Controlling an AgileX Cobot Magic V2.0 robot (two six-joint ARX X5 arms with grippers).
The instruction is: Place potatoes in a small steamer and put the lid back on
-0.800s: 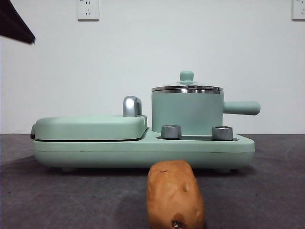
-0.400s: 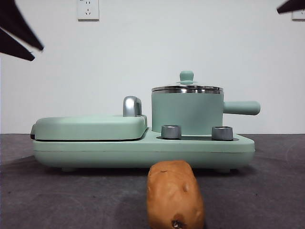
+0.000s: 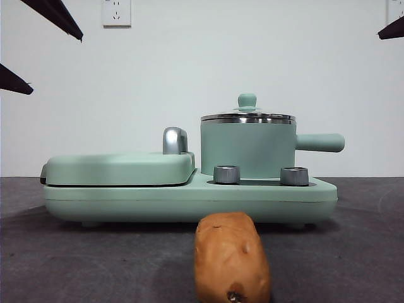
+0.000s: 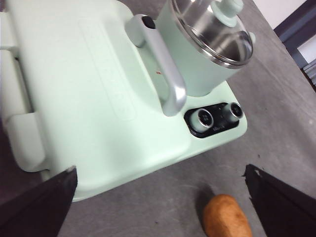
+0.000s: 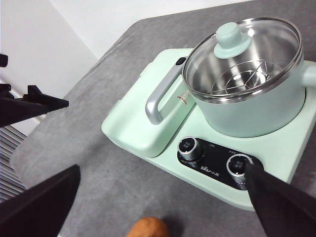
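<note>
The potato (image 3: 232, 257) lies on the grey table (image 3: 353, 252), at 6 o'clock from the mint-green cooker base (image 3: 189, 202) in the front view, near it but not touching, with its dark-spotted end toward the camera. The small steamer (image 3: 247, 150) stands on the base's right section, behind the two control knobs (image 3: 226, 174); its side handle points to 3 o'clock. The lid (image 5: 242, 59) sits closed on the steamer's rim, knob up (a wire rack is visible through the glass). The flat grill cover (image 3: 120, 168) occupies the base's left section, with a chrome handle (image 3: 174, 140) beside the steamer.

The left gripper (image 4: 160, 197) hangs above the table, off to the left, well away from the potato, jaws spread wide and holding nothing. The right gripper (image 5: 163, 197) hangs above the table, off to the right, jaws likewise spread wide, empty.
</note>
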